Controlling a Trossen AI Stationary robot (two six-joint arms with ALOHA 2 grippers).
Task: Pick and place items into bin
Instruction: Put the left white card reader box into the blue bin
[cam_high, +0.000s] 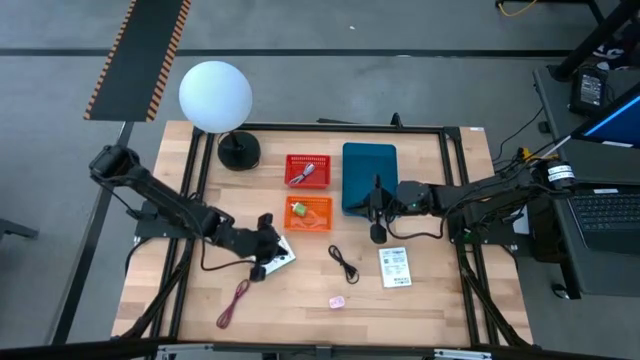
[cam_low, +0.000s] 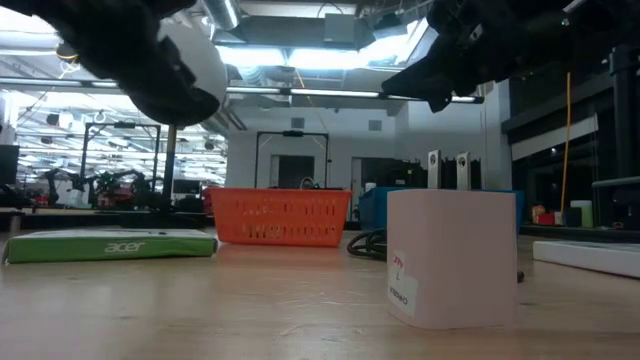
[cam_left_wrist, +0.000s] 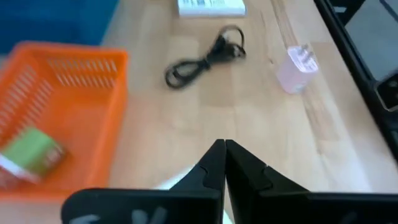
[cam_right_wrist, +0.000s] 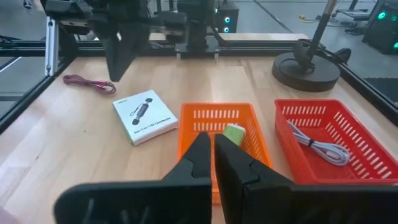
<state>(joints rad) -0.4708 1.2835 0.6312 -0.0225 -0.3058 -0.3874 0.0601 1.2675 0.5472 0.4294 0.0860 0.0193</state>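
Both grippers are shut, empty and raised off the table. My left gripper (cam_high: 265, 243) (cam_left_wrist: 224, 158) hangs just beside a white printed packet (cam_high: 281, 252) (cam_right_wrist: 144, 116) that lies flat on the wood. My right gripper (cam_high: 377, 222) (cam_right_wrist: 213, 149) hovers between the blue box and the orange bin (cam_high: 308, 213) (cam_right_wrist: 217, 121), which holds a green item (cam_right_wrist: 235, 134). A black cord (cam_high: 345, 263) (cam_left_wrist: 205, 59), a second white packet (cam_high: 395, 266), a tiny pink piece (cam_high: 337, 301) (cam_left_wrist: 297, 67) and a dark-red cord (cam_high: 235, 303) (cam_right_wrist: 90, 84) lie loose on the table.
A red bin (cam_high: 307, 170) (cam_right_wrist: 323, 140) holding a white cable stands behind the orange one, with a blue box (cam_high: 370, 178) to its right. The white globe lamp (cam_high: 215, 95) stands on its black base (cam_high: 239, 150) at the far left. There is bare wood along the near edge.
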